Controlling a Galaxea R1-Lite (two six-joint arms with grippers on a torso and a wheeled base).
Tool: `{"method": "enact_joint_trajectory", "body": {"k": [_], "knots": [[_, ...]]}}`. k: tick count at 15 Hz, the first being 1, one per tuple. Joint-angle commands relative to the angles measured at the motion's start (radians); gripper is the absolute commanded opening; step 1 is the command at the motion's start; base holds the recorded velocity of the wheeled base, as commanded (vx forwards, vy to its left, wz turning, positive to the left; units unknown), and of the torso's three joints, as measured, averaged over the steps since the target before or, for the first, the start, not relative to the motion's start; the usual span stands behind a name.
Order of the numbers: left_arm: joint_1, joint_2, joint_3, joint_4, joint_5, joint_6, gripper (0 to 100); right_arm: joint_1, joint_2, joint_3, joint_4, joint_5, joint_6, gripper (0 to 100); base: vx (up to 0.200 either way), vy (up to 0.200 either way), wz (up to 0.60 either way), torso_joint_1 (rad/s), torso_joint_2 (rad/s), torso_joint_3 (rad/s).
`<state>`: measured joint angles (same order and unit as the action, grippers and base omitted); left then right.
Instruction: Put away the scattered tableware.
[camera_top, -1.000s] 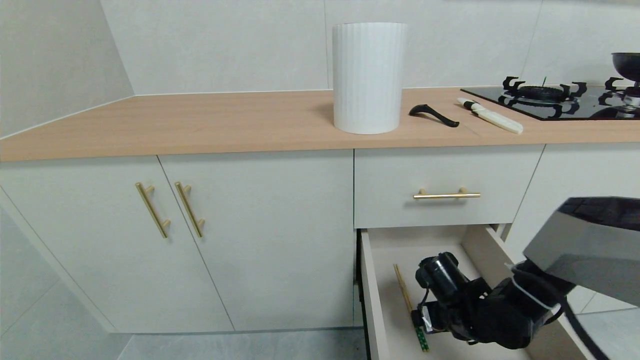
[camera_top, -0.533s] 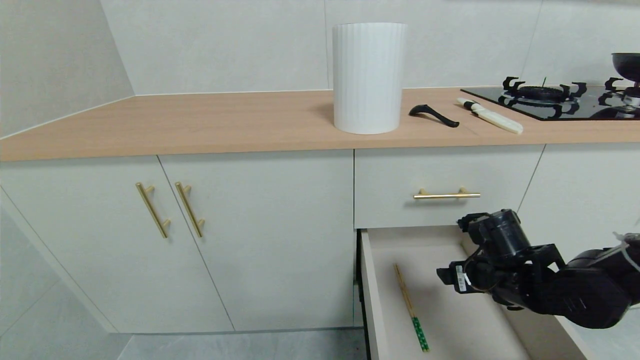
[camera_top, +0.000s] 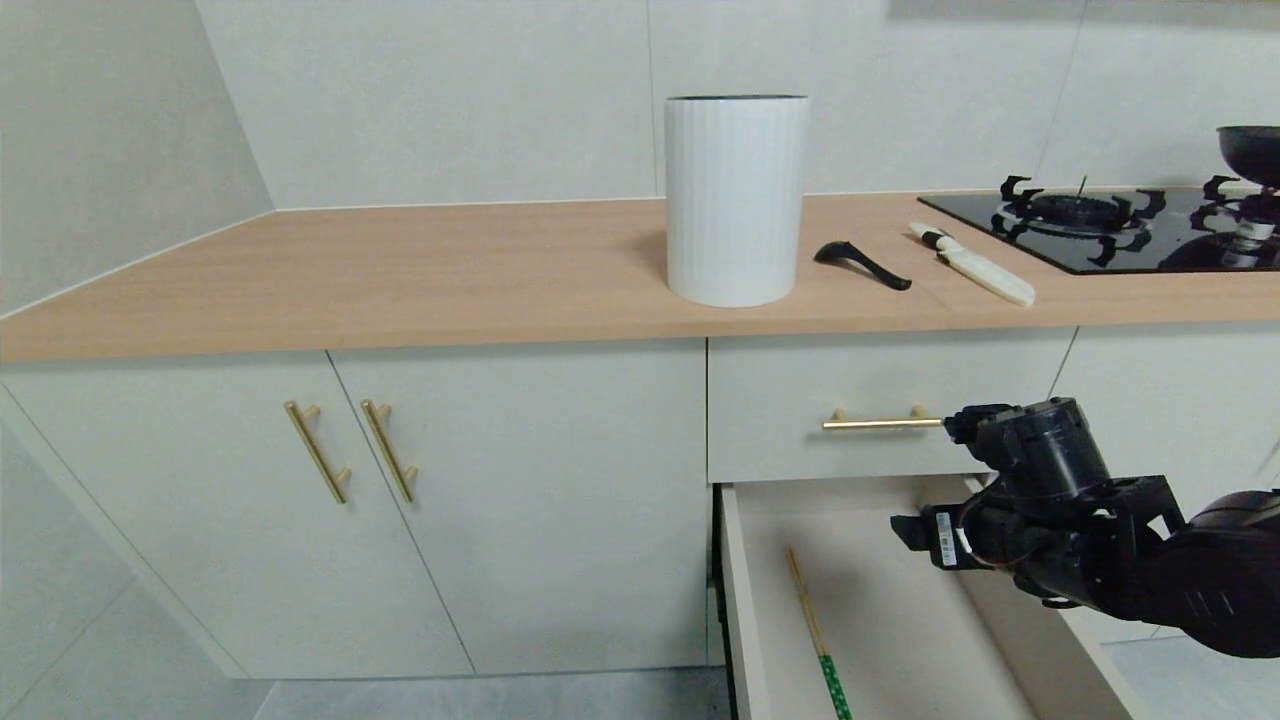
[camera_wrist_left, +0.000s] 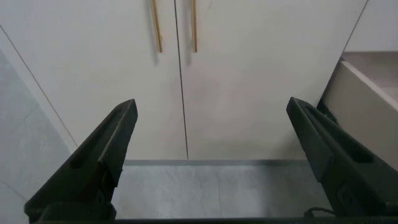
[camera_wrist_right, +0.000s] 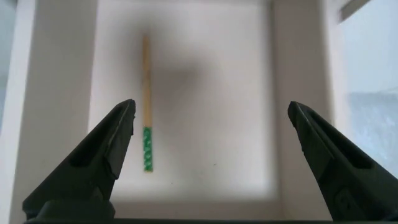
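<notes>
The worktop (camera_top: 450, 270) carries, near its front edge, a white canister (camera_top: 736, 200), a knife (camera_top: 970, 262) and a black spoon (camera_top: 862, 265). Over the open drawer (camera_top: 735, 590) below hangs the right gripper (camera_wrist_right: 211, 109), jaws apart, as on the left gripper (camera_wrist_left: 211, 106); chopsticks (camera_top: 815, 630) lie along the drawer's left wall.

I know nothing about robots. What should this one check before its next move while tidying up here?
1. The drawer is open: ok.
2. The chopsticks lie flat inside it: ok.
3. The right gripper is open and empty, above the drawer: ok.
4. The left gripper is open and empty, facing the cabinet doors: ok.
5. The knife and black utensil are put away: not ok, both lie on the counter.
6. Which way the knife's edge faces: cannot tell.
</notes>
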<state>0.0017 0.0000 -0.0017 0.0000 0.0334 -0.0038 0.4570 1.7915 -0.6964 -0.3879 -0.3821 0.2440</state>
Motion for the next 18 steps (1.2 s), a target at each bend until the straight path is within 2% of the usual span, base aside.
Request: {"method": "enact_joint_trajectory", "body": {"k": [1, 18], "knots": [[0.000, 0.002, 0.000, 0.002, 0.002, -0.001, 100, -0.001, -0.003, 0.000, 0.000, 0.000, 0.000, 100, 0.000, 0.000, 0.00, 0.154, -0.53, -0.281], [0.001, 0.002, 0.000, 0.002, 0.000, -0.001, 100, -0.008, 0.000, -0.002, 0.000, 0.002, -0.006, 100, 0.000, 0.000, 0.00, 0.203, -0.49, -0.284]]}}
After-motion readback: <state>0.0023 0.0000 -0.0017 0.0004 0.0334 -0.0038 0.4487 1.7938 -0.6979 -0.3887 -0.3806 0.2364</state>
